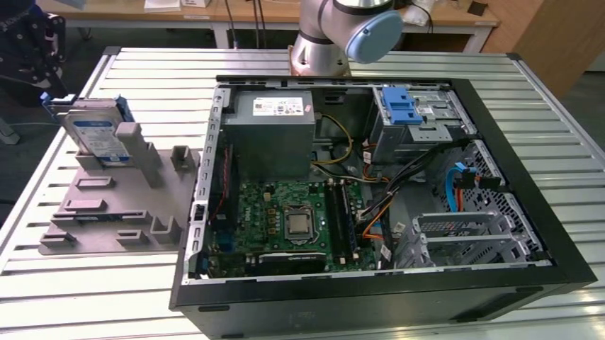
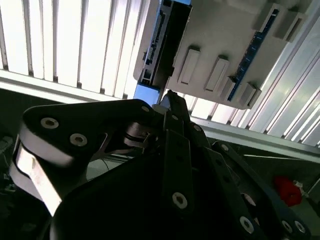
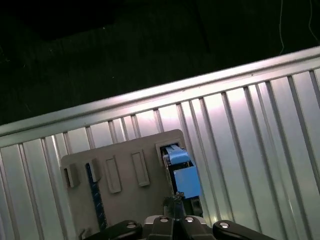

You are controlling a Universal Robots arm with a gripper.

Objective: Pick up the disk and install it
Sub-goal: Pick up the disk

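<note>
The disk (image 1: pixel 95 134) stands on edge in a grey holder (image 1: pixel 104 205) at the exterior view's left, its blue-and-white label facing out and blue rails along its sides. In both wrist views I look down on it: the disk (image 3: pixel 183 176) shows its blue top edge in a slot of the holder (image 3: pixel 125 205), and the disk (image 2: pixel 161 40) shows its connector end beside the holder (image 2: pixel 225 35). My gripper (image 3: pixel 175 201) hangs above the disk, apart from it, shut with nothing between the fingertips. In the second wrist view the gripper (image 2: pixel 167 96) points at the disk's near end.
An open computer case (image 1: pixel 529 234) lies on the slatted metal table (image 1: pixel 142 78), with a motherboard, cables and a grey power supply box (image 1: pixel 274 134) inside. A blue latch (image 1: pixel 402 106) sits on the drive bay at the back. The arm's base (image 1: pixel 326 35) stands behind the case.
</note>
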